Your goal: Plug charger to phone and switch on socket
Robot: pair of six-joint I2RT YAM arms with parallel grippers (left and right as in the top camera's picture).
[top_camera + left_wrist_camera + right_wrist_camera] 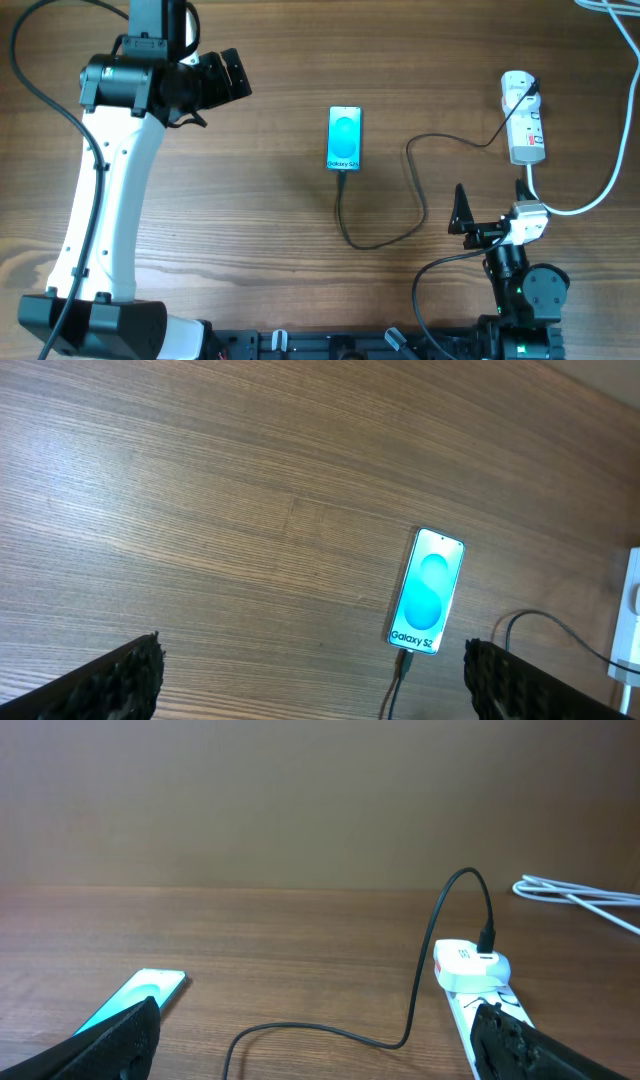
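Note:
The phone (344, 138) lies flat at mid table, cyan screen up, white strip at its near end; it also shows in the left wrist view (428, 592) and the right wrist view (140, 995). The charger cable (415, 175) runs from the phone's near end, where its tip sits in the port (405, 664), loops, and rises to the socket (523, 118). The socket is a white strip at the right (478, 982). My left gripper (232, 73) is open and empty, far left of the phone. My right gripper (487, 215) is open and empty, near the socket's near end.
A thick white cord (600, 190) curves from the socket round the table's right side and to the far right corner (575, 895). The left arm's white body (100, 200) covers the left of the table.

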